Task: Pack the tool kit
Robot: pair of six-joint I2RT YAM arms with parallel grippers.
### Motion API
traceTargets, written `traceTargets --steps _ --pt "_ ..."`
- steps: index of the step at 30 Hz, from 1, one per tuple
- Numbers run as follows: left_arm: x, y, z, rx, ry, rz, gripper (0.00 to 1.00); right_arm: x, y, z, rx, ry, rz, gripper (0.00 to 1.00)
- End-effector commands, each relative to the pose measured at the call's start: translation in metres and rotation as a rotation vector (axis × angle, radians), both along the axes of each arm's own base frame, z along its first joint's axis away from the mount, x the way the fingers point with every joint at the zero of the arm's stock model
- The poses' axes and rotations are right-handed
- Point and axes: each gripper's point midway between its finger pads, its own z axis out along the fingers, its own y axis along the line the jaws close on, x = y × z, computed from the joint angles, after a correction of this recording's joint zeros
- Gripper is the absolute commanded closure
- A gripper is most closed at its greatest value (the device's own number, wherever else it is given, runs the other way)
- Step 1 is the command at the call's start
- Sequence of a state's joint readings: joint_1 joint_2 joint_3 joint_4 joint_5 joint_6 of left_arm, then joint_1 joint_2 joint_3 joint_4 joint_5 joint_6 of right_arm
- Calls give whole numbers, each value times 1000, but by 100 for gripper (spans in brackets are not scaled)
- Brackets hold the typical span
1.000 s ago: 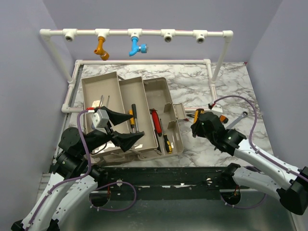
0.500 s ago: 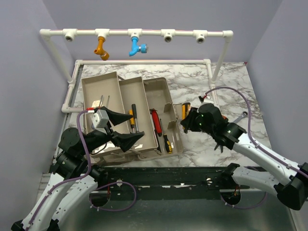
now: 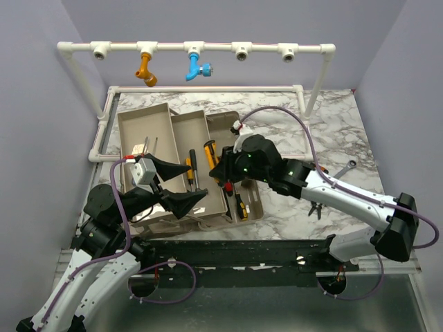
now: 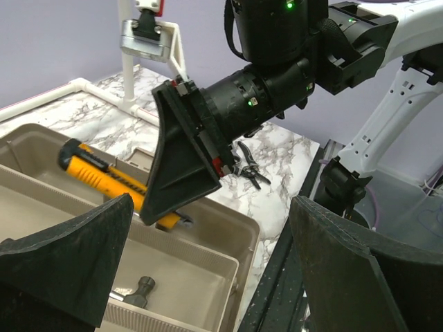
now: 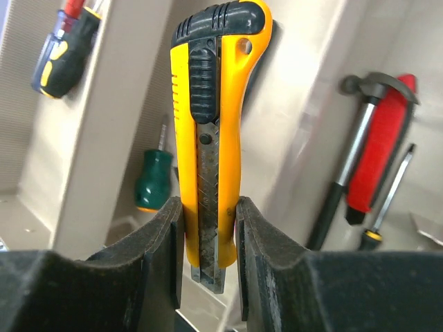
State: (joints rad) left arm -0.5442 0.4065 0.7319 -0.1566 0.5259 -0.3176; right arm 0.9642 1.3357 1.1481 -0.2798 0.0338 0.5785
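The open beige toolbox (image 3: 145, 128) lies at the left with its trays spread out. My right gripper (image 3: 216, 168) is shut on a yellow utility knife (image 3: 209, 152) and holds it above the middle trays. In the right wrist view the knife (image 5: 214, 104) stands between the pads of my right gripper (image 5: 211, 207). Below it lie a hammer (image 5: 381, 159), a green screwdriver (image 5: 154, 180) and a black-and-yellow screwdriver (image 5: 66, 52). My left gripper (image 3: 197, 182) is open and empty over the box's near edge. The left wrist view shows the knife (image 4: 90, 166) too.
A white pipe frame (image 3: 194, 48) with an orange fitting (image 3: 145, 69) and a blue fitting (image 3: 196, 68) borders the back and left. Black pliers (image 3: 315, 207) and a wrench (image 3: 346, 168) lie on the marble table to the right.
My right arm has swung left from the table beside the box to over the trays, carrying the yellow knife. The left arm has not moved.
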Motion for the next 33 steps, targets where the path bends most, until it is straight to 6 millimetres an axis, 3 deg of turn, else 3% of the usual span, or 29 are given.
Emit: traceTargets --steps 1,6,14,22,26,29,33 --pt "3 5 2 -6 -23 36 2 9 32 12 24 -26 4 99" --pt "3 8 4 -14 -36 52 1 14 59 10 42 -10 26 99" --pt "6 29 21 -62 -95 177 2 5 94 57 106 -58 102 99" --pt "13 71 74 -25 -41 406 2 -12 127 76 111 -57 145 99" --pt "13 88 92 -9 -28 486 1 -23 154 71 119 -23 173 99" --pt "14 92 95 -7 -18 510 2 -23 165 64 111 7 154 90" --pt "15 90 90 3 -7 502 2 -20 165 56 98 27 120 61"
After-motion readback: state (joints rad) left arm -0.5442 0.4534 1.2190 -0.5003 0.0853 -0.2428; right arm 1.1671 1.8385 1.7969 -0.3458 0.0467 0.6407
